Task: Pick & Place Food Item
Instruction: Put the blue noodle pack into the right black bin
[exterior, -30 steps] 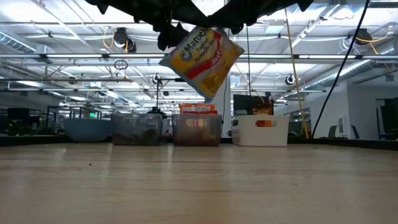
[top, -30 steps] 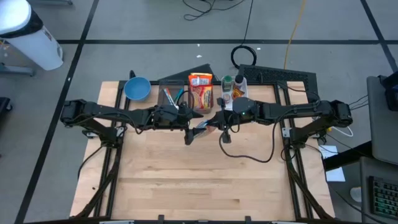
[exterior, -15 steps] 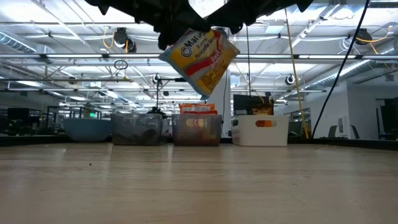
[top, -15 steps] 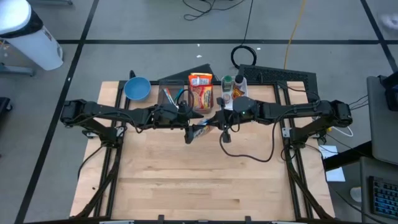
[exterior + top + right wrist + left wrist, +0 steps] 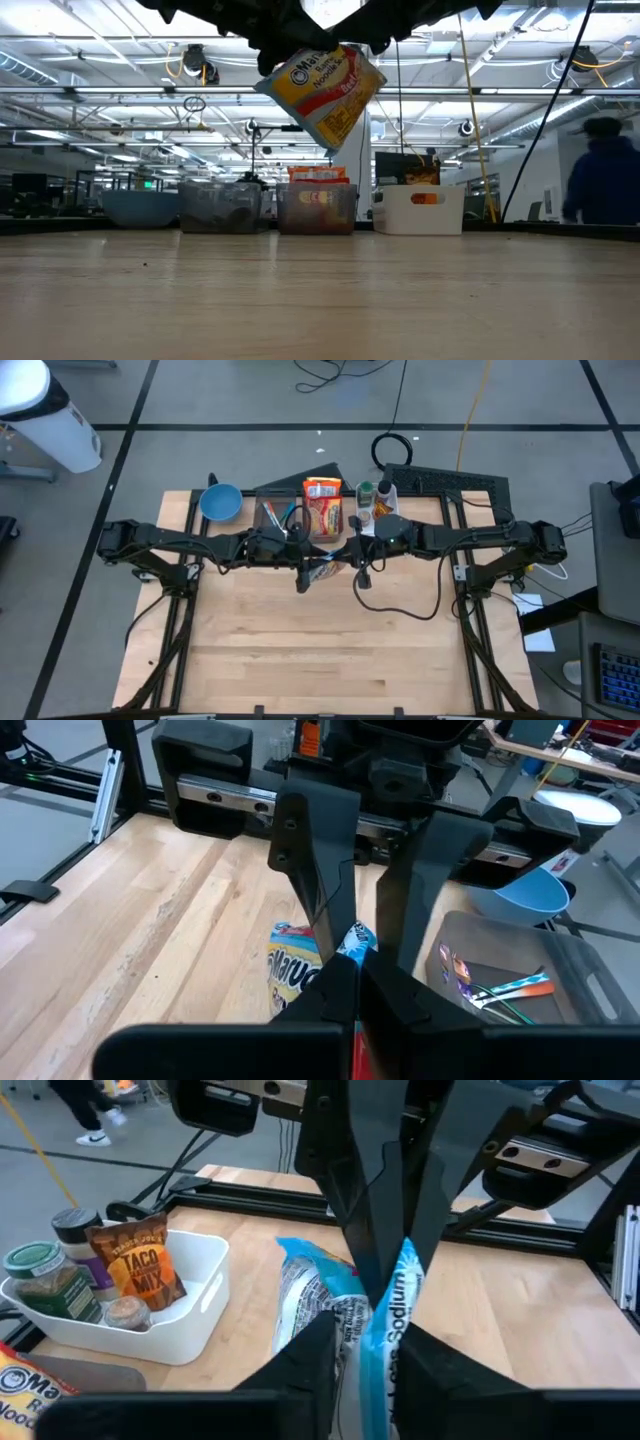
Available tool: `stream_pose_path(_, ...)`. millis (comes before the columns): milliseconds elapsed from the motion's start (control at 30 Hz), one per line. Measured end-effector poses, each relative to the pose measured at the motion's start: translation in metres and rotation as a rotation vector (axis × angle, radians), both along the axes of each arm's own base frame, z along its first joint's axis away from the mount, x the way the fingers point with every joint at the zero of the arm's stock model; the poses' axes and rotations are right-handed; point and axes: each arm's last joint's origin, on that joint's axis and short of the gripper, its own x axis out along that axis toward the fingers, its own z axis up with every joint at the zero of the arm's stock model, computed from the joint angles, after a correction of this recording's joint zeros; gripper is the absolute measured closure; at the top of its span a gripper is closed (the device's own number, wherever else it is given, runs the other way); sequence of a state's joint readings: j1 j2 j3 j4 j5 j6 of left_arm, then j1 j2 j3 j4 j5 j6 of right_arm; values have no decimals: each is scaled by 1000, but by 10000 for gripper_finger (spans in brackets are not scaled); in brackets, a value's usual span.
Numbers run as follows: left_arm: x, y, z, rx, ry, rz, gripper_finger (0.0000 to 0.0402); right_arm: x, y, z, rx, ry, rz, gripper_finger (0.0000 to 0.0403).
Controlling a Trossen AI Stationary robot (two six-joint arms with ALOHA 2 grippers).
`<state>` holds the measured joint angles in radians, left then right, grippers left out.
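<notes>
One yellow-and-red crinkled plastic noodle packet (image 5: pixel 320 92) hangs tilted in the air well above the pale wooden bench (image 5: pixel 320 650), gripped between the two arms where they meet over the bench's middle. The right gripper (image 5: pixel 352 982) has its fingers pressed fully together on the packet's blue-edged end, and the left gripper (image 5: pixel 368 1342) has its dark fingers drawn narrow against the same packet from the opposite side, touching its blue and white wrapper. In the high view the packet (image 5: pixel 325 569) shows only as a small bright patch between the two grippers, the left gripper (image 5: pixel 304 570) just beside it on one side and the right gripper (image 5: pixel 350 560) on the other. Along the far edge of the bench stand four containers in a row: a light blue round bowl (image 5: pixel 220 502), a clear grey plastic bin holding coloured utensils (image 5: pixel 279 515), a clear plastic bin stacked with more noodle packets (image 5: pixel 323 506), and a white rectangular tub (image 5: pixel 170 1315) holding spice jars and a brown taco mix sachet (image 5: pixel 138 1266). In the low view a person in dark clothing (image 5: pixel 603 172) stands in the room beyond the bench, at the far right.
</notes>
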<state>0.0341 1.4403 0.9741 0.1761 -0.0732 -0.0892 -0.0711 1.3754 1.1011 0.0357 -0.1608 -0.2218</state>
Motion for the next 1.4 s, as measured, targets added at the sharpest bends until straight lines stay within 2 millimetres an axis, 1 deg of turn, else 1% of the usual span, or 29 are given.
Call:
stream_pose_path(200,0,-1,0,18,-2,-40,390,0,0,0,0,0,1,403)
stream_pose_path(233,0,-1,0,20,-2,-43,395,0,0,0,1,0,1,403)
stream_pose_path(567,0,-2,1,31,-2,-57,396,0,0,0,-3,-4,5,402)
stream_pose_path(667,0,-2,1,37,-2,-76,398,0,0,1,-7,-11,8,395)
stream_pose_path(767,0,-2,1,48,-3,-86,396,0,1,3,-34,-32,16,372)
stream_pose_path(900,0,-3,1,61,3,-106,397,-7,1,12,-64,-69,14,316)
stream_pose_path(1067,-1,-4,-4,70,42,-180,398,-26,-1,36,-29,-143,10,235)
stream_pose_path(1167,-1,-5,-1,84,21,-213,399,-35,-5,35,0,-86,0,199)
stream_pose_path(1267,-1,-6,-2,100,19,-240,398,-40,-10,34,83,-52,60,179)
stream_pose_path(1333,0,-6,0,110,5,-252,398,-42,-14,32,146,-22,90,173)
stream_pose_path(1400,0,-6,0,123,2,-258,399,-38,-18,26,175,11,99,173)
